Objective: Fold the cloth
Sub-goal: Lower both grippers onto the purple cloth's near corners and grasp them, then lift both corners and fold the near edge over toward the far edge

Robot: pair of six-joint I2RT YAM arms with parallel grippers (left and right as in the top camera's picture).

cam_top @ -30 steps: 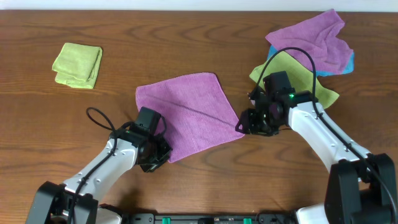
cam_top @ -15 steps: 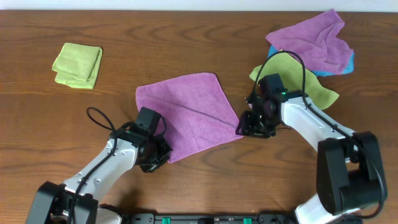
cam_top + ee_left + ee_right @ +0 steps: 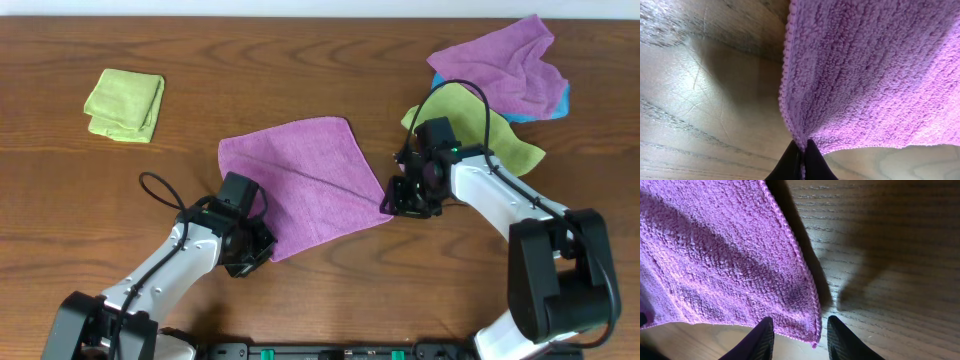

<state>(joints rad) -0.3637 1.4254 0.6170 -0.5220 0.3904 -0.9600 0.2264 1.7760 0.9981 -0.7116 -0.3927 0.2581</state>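
There are five cloths on the wooden table (image 3: 300, 60), and two of them are purple. The cloth (image 3: 300, 180) to be folded is the brighter violet one. It lies flat and spread out at the middle of the table, turned so its corners point outward like a tilted square. The duller purple cloth (image 3: 500, 65) sits rumpled toward 2 o'clock, with a sliver of blue cloth (image 3: 562, 100) showing at its lower right edge. Two cloths are yellow-green. The folded green cloth (image 3: 125, 103) lies alone toward 10 o'clock, well apart from everything else. The loose green cloth (image 3: 520, 152) lies just below the dull purple one, partly under the right arm. Both arms reach in from the 6 o'clock side. The left gripper (image 3: 802, 152) is at the violet cloth's 7 o'clock corner, its jaws pressed together with the hemmed edge pinched between them and the fabric rising up from the tips. The right gripper (image 3: 801, 339) is at the cloth's 4 o'clock corner. Its two fingers (image 3: 761, 341) stand a narrow gap apart, one over the fabric and one over bare wood, and the corner tip lies between them ungripped.
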